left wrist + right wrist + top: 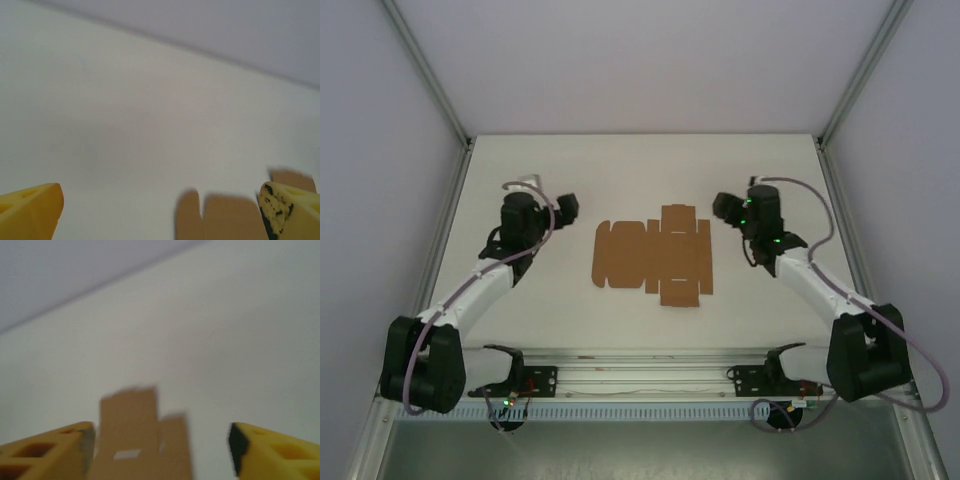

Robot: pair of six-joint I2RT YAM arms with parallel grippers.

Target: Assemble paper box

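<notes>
Cardboard for the paper box (655, 255) lies flat and unfolded, flaps spread, at the middle of the white desk (640, 170), between two robot arms. The left arm (510, 250) hangs near the sheet's left side, the left jaws spread wide, its yellow fingers (30, 212) at the edges of the wrist view. The right arm (790, 260) reaches to just beside the sheet's right edge, the right jaws partly apart and holding nothing, with blurred brown flaps on the desk ahead of them.
</notes>
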